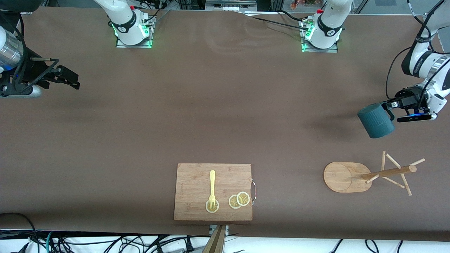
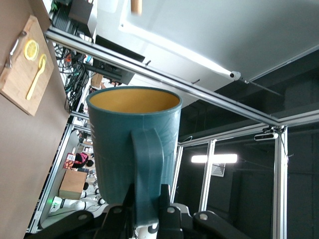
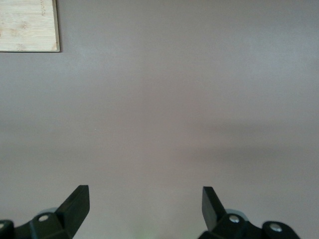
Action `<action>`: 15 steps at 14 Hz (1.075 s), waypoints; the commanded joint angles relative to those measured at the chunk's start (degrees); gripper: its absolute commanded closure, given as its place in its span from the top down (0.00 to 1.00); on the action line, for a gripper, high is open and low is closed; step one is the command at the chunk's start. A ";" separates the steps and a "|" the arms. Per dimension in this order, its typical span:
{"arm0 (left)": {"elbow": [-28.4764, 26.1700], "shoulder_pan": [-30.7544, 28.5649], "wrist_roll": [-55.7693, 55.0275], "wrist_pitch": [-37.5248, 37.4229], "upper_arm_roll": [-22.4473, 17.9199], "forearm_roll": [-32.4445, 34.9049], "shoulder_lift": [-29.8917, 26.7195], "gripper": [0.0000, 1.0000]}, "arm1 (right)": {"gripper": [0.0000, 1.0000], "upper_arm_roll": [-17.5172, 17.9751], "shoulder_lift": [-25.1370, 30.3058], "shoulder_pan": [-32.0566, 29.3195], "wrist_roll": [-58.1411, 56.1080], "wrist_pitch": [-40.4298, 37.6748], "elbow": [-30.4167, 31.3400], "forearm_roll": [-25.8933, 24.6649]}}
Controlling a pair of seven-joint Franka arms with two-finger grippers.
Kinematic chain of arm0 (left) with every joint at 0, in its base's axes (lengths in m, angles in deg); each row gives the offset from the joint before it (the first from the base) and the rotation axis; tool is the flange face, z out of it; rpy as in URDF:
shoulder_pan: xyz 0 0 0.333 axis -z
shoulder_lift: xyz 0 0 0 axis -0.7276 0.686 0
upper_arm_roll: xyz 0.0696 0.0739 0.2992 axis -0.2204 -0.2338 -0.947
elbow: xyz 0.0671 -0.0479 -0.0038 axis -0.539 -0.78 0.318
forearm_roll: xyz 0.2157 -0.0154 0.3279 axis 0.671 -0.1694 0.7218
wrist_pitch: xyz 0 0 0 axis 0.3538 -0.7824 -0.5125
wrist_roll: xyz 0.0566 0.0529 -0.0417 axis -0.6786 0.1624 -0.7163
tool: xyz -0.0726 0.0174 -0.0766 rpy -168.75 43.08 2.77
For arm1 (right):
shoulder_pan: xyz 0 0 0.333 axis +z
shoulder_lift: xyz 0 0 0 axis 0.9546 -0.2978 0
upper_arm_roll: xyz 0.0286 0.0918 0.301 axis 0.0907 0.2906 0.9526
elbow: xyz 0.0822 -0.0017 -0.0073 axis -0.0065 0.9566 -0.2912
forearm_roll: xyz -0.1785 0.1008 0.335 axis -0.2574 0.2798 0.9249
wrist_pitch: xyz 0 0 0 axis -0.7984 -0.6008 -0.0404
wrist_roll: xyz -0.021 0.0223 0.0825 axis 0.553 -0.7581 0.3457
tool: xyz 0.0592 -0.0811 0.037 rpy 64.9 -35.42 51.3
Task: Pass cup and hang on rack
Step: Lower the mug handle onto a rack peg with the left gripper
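Cup (image 1: pixel 375 120) clamped by handle in left gripper (image 1: pixel 391 105), seemingly tilted, above table near rack (image 1: pixel 369 175); right gripper (image 3: pixel 144 205) waits, fingers spread.

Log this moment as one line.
left gripper: shut on cup handle, above table | right gripper: open, waiting | rack: bare

High front camera faces the arms — wrist cameras share its cutting board (image 1: pixel 213 192).

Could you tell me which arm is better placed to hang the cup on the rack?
Left: the left gripper already holds the cup by its handle, up near the rack.
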State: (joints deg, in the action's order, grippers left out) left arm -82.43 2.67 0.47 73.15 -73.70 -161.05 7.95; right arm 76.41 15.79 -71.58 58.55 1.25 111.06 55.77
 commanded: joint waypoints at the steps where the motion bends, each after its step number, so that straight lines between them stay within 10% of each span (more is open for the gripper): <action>1: 5.97 -0.54 -1.60 -0.15 0.62 -1.00 4.68 0.00 | 1.00 0.71 -0.44 -0.74 0.26 -0.93 -1.21 -0.11; 15: 12.48 4.12 1.48 6.01 0.88 -9.70 9.16 0.00 | 1.00 0.71 -0.44 -0.74 0.35 -0.67 -1.30 -0.11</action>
State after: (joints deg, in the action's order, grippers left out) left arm -74.67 6.60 1.65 79.50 -72.78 -169.15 13.55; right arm 76.41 15.79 -71.58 58.55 1.26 111.05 55.77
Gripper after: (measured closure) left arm 0.797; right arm 0.000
